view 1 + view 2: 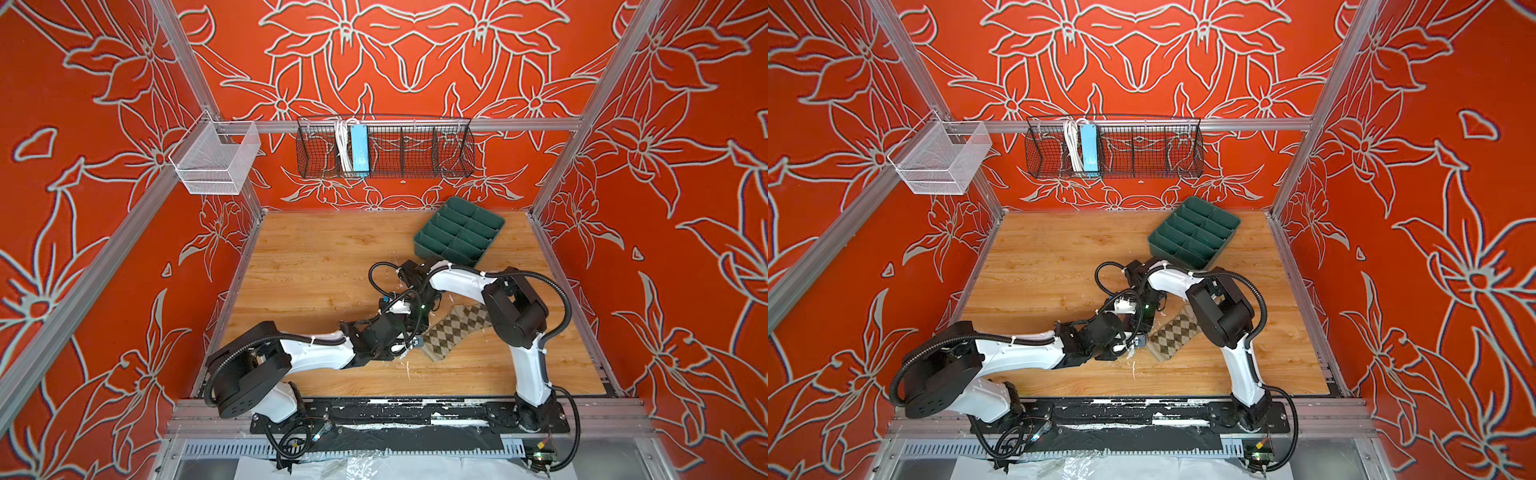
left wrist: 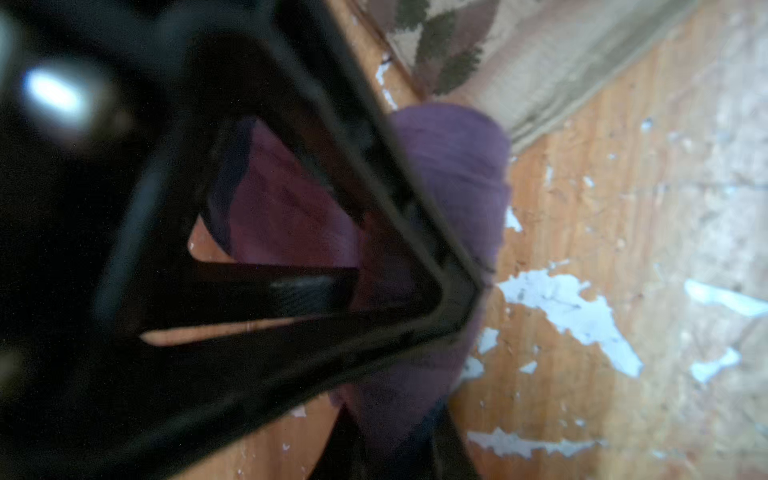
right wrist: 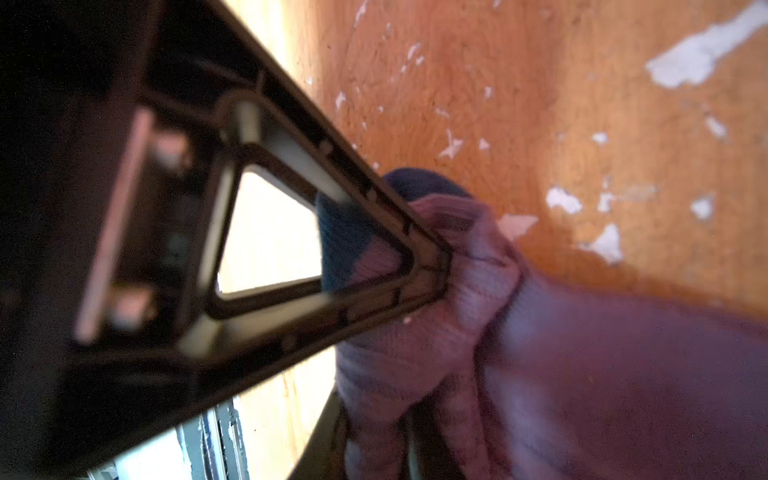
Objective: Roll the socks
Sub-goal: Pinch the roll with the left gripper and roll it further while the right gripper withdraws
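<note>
The beige-and-brown argyle sock point(image 1: 455, 332) point(image 1: 1173, 334) lies flat on the wooden table, right of centre, partly under the right arm. In the left wrist view its edge point(image 2: 449, 50) is beside the purple sock point(image 2: 457, 174), which is bunched into a roll. My left gripper point(image 2: 395, 415) point(image 1: 409, 338) is shut on that purple fabric. My right gripper point(image 3: 382, 407) point(image 1: 419, 316) is shut on the same purple sock point(image 3: 602, 374), near its dark blue toe point(image 3: 345, 232). In both top views the two grippers meet at the argyle sock's left end and hide almost all of the purple sock.
A green compartment tray point(image 1: 459, 237) point(image 1: 1194, 239) stands at the back right of the table, just behind the right forearm. A black wire basket point(image 1: 384, 147) and a white mesh basket point(image 1: 216, 160) hang on the frame above the table.
</note>
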Robot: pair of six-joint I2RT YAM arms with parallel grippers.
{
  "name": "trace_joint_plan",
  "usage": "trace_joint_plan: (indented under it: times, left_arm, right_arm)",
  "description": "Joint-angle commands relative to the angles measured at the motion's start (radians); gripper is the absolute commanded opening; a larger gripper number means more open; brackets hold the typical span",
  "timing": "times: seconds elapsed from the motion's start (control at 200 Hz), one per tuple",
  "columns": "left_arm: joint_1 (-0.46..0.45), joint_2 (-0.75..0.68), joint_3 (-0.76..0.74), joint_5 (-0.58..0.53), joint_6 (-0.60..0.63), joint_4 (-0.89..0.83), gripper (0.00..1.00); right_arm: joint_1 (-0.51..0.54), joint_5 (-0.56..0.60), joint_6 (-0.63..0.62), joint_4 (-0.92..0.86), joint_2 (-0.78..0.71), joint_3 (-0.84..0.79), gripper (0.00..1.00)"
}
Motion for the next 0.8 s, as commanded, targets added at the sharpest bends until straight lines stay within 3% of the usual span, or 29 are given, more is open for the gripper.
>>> trace_joint_plan:
  times: [0.0,0.18,0.425,0.621,0.796]
  left_arm:
    - [0.021,0.051,0.066,0.022,-0.045,-0.131,0.09]
    - [0.041,0.098,0.173,0.008,-0.119,-0.282,0.07]
    - [0.049,0.192,0.301,0.07,-0.162,-0.444,0.07]
    - [0.08,0.289,0.389,0.138,-0.187,-0.532,0.07]
    - [0.111,0.35,0.462,0.165,-0.206,-0.602,0.07]
  right_arm:
    - [-0.003,-0.017,-0.001,0.015,-0.05,-0.044,0.23]
    - [-0.062,-0.052,0.055,0.167,-0.206,-0.147,0.44]
    - [-0.229,-0.116,0.206,0.374,-0.454,-0.285,0.45]
    - [-0.337,0.12,0.385,0.607,-0.72,-0.462,0.49]
    - [-0.344,0.295,0.385,0.654,-0.93,-0.573,0.54]
